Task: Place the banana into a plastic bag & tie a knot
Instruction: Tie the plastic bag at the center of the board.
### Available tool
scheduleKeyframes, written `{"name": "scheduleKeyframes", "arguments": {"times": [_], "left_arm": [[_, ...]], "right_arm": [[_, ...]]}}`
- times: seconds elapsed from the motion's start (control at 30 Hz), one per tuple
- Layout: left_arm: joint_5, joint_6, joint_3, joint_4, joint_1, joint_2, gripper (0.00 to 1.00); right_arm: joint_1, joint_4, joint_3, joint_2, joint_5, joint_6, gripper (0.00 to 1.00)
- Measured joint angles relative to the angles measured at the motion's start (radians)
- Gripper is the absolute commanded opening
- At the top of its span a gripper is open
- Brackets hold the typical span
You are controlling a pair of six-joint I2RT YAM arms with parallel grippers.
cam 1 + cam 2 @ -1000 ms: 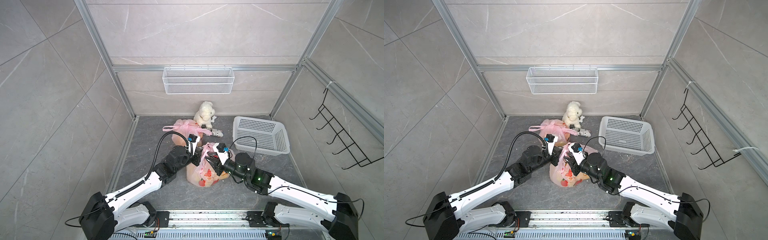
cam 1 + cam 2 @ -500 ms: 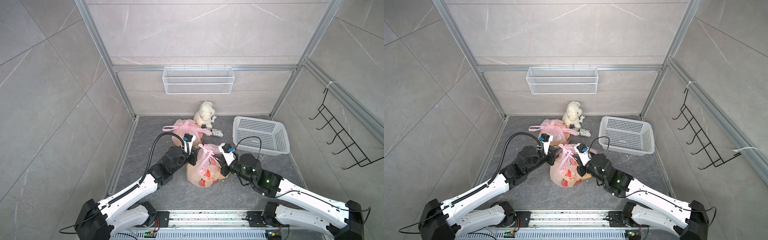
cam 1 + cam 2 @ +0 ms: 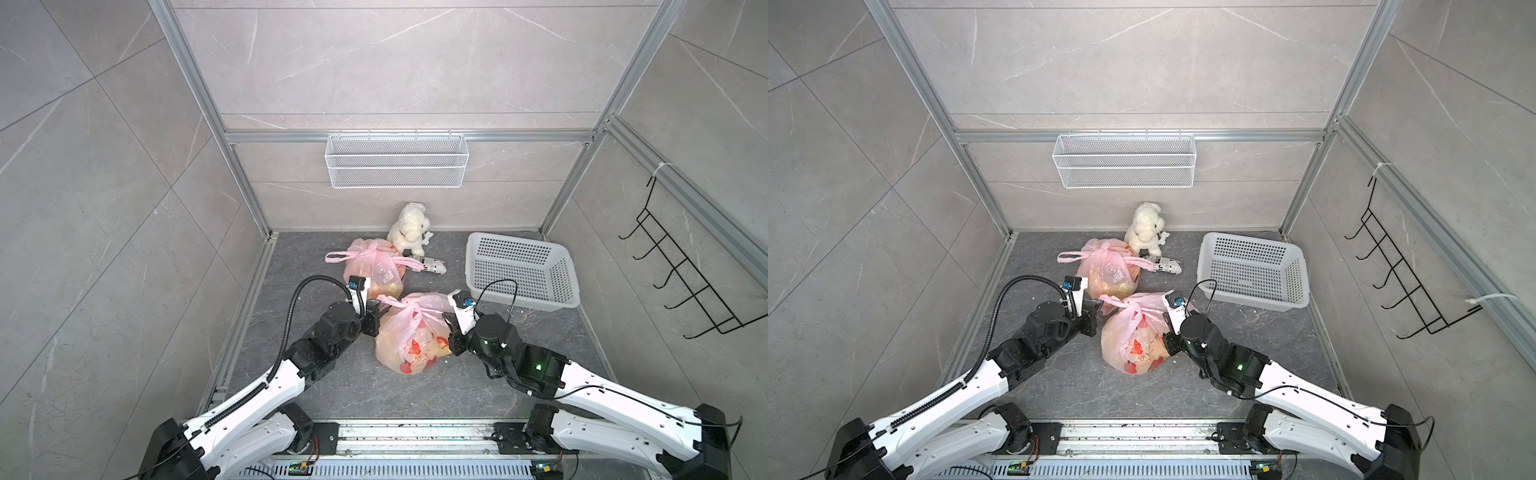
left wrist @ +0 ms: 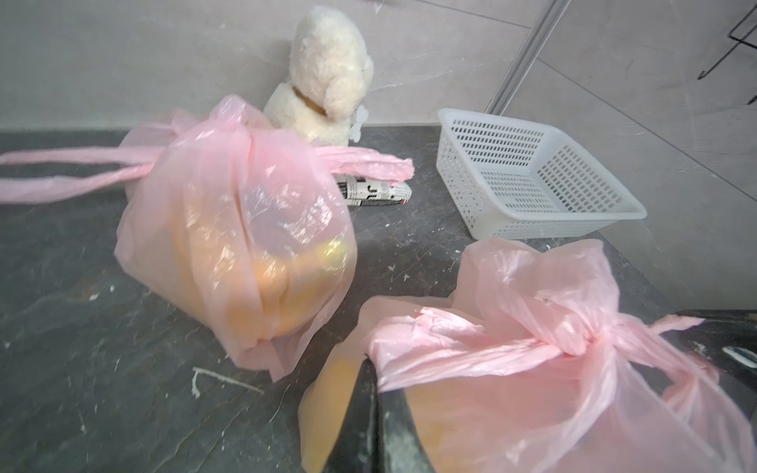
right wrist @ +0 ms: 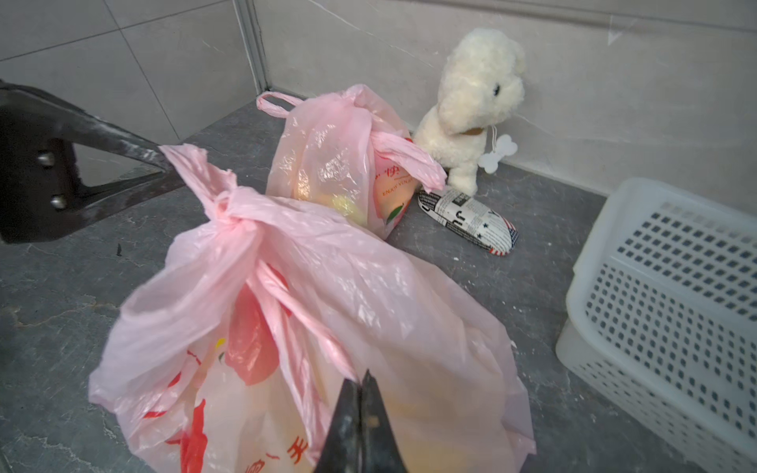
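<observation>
A pink plastic bag (image 3: 409, 338) with red print sits on the dark floor between my arms, its handles tied in a knot (image 5: 232, 213). The banana cannot be made out; only a yellow-orange mass shows through the plastic. My left gripper (image 4: 370, 368) is shut on one pink handle strip (image 4: 450, 352) that runs from the knot. On the bag's other side, my right gripper (image 5: 361, 381) is shut on the other handle strip (image 5: 303, 315). In both top views the grippers flank the bag (image 3: 1136, 338), the handles stretched between them.
A second tied pink bag (image 3: 374, 266) stands just behind. A white plush dog (image 3: 409, 228) and a newspaper-print roll (image 3: 434, 266) lie at the back wall. A white perforated basket (image 3: 519, 270) sits at the right. A wire shelf (image 3: 397, 166) and black hook rack (image 3: 681, 270) hang on the walls.
The right gripper closed on a handle strip. Both grippers then drew apart, left and right, from above the bag, and the handles are pulled taut at the knot.
</observation>
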Motion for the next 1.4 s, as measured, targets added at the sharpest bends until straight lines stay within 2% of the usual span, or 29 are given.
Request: {"name": "scheduleKeyframes", "arguments": {"times": [0.23, 0.4, 0.7, 0.93, 1.2, 1.4], "left_arm": [[-0.011, -0.091, -0.074, -0.074, 0.049, -0.068, 0.0], [0.115, -0.147, -0.089, -0.085, 0.16, -0.047, 0.0], [0.288, -0.243, -0.126, -0.085, 0.28, 0.006, 0.0], [0.322, -0.253, -0.096, -0.106, 0.311, 0.037, 0.0], [0.304, -0.219, 0.107, -0.183, 0.427, 0.078, 0.0], [0.294, -0.204, 0.157, -0.206, 0.472, 0.079, 0.0]], "right_arm": [[0.009, -0.082, -0.047, -0.005, 0.092, 0.185, 0.0], [-0.001, -0.116, -0.058, -0.009, 0.088, 0.313, 0.0], [-0.129, -0.172, -0.091, -0.021, 0.0, 0.462, 0.0], [-0.177, -0.154, -0.081, -0.01, -0.066, 0.429, 0.0], [-0.195, -0.102, 0.107, 0.124, -0.118, 0.33, 0.0], [-0.166, -0.043, 0.111, 0.183, -0.128, 0.325, 0.0]]}}
